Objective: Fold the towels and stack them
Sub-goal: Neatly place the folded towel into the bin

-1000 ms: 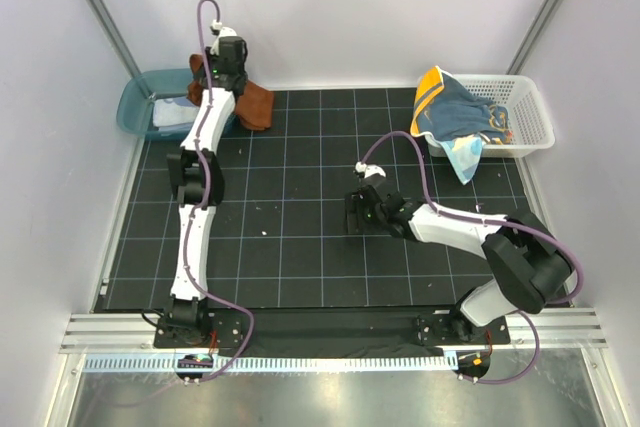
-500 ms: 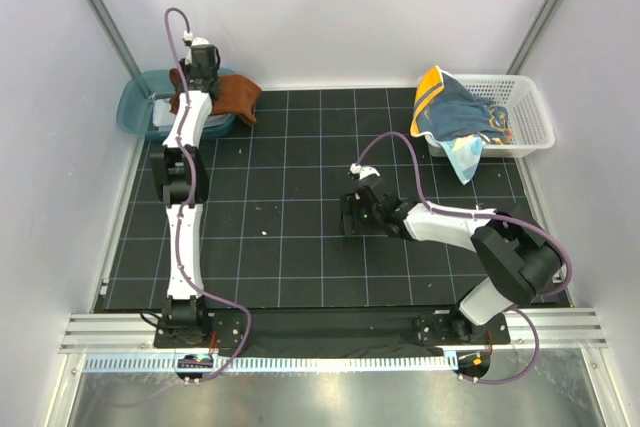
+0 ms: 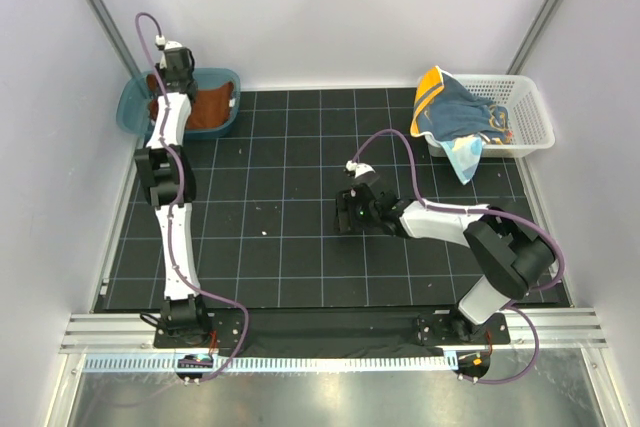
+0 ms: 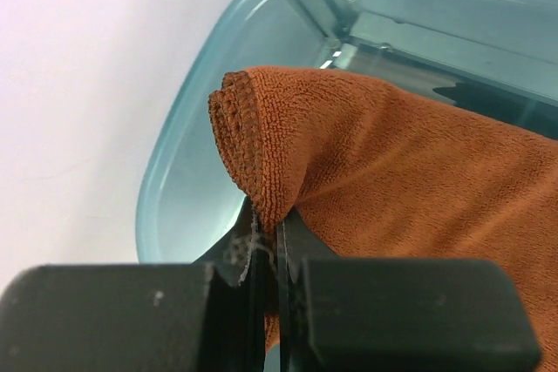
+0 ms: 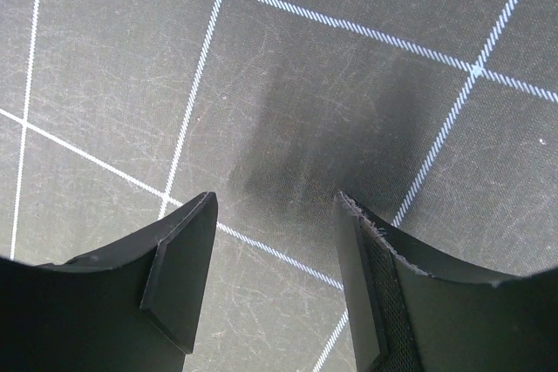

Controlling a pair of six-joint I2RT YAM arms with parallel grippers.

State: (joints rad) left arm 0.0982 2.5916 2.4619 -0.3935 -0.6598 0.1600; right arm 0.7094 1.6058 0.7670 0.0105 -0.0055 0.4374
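Observation:
A folded rust-brown terry towel (image 3: 207, 109) lies over the teal tub (image 3: 228, 82) at the back left. My left gripper (image 3: 172, 72) is shut on its folded corner. The left wrist view shows the brown towel (image 4: 392, 154) pinched between the closed fingers, with the tub's rim (image 4: 187, 102) behind it. Navy, yellow-bordered and teal spotted towels (image 3: 460, 117) hang over the edge of the white lattice basket (image 3: 525, 112) at the back right. My right gripper (image 3: 347, 213) hovers open over the bare black mat (image 5: 288, 84), holding nothing.
The black gridded mat (image 3: 290, 237) covers the table between white walls. Metal corner posts stand at the back left and back right. A few small white specks lie on the mat near the middle left.
My left arm has swung left, carrying the brown towel from the tub's right edge over into the tub. My right gripper has drifted slightly left over the mat.

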